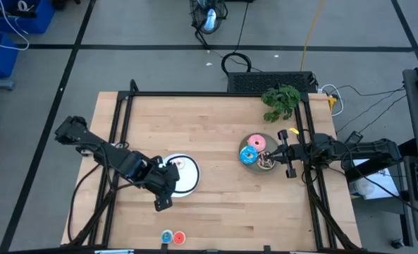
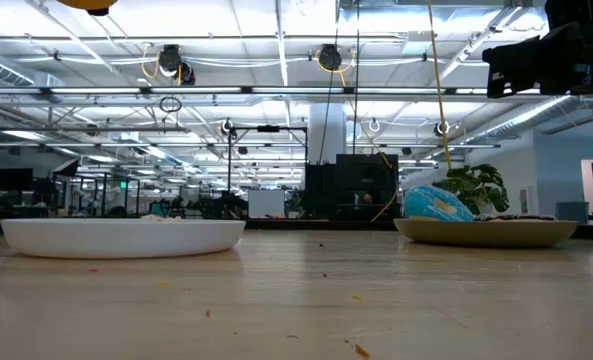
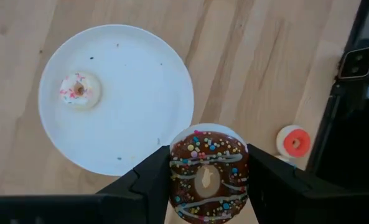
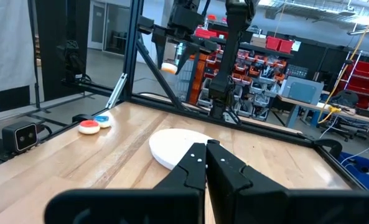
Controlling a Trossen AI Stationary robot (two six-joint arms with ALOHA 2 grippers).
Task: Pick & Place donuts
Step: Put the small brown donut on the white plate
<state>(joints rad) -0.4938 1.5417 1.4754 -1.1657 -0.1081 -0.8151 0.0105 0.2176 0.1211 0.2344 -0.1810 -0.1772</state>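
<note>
My left gripper point(image 3: 208, 177) hangs above the near-left rim of the white plate point(image 1: 187, 182), shut on the brown sprinkled donut point(image 3: 208, 174). A tiny whitish-pink donut point(image 3: 79, 90) lies flat on that plate. My right gripper point(image 4: 206, 158) is shut and empty at the right edge of the grey plate point(image 1: 252, 167). That plate holds the pink donut point(image 1: 256, 143), the blue donut point(image 1: 249, 155) and a brown donut with white drizzle. A tiny blue donut point(image 1: 166, 237) and a tiny red donut point(image 1: 179, 237) lie on the table by the near edge. My left gripper pinches the brown donut between its two fingers, one on each side of the outer rim point(image 3: 172, 177). The fingers come from above, pointing down. The donut is lifted clear over the plate's rim, its iced face turned toward the wrist camera.
A green plant point(image 1: 280, 101) stands at the far right corner. A black frame point(image 1: 209, 94) runs along the table's far, left and right sides. Bare wood lies between the two plates and along the far half of the table.
</note>
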